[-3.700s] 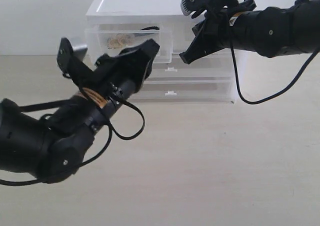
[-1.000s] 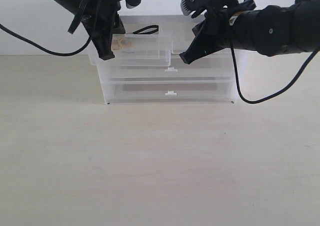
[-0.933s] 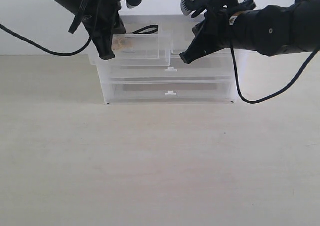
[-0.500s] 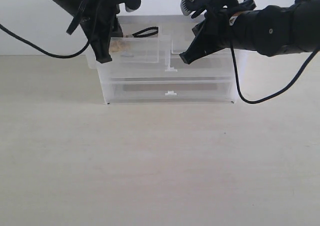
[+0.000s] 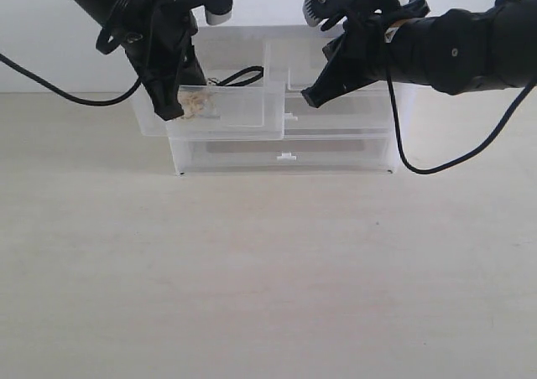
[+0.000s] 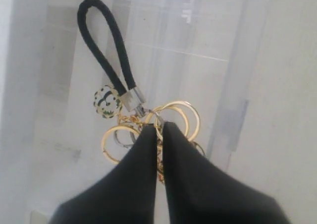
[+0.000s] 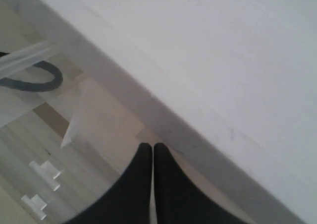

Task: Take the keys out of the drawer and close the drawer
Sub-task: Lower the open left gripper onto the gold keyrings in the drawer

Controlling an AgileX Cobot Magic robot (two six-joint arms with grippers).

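- pale desk up front
- drawer pulled way out of the plastic cabinet, keys inside it
- left hand clenched on the keys' gold rings
- right hand clenched on nothing, up by the cabinet's upper right

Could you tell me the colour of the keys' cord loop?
Cord loop is black; left wrist view.

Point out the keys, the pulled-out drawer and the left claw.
keys (image 6: 132,97), left wrist view: clasp joining cord and rings.
drawer (image 5: 239,115), exterior view: front wall.
left claw (image 6: 159,127), left wrist view: between its closed tips.
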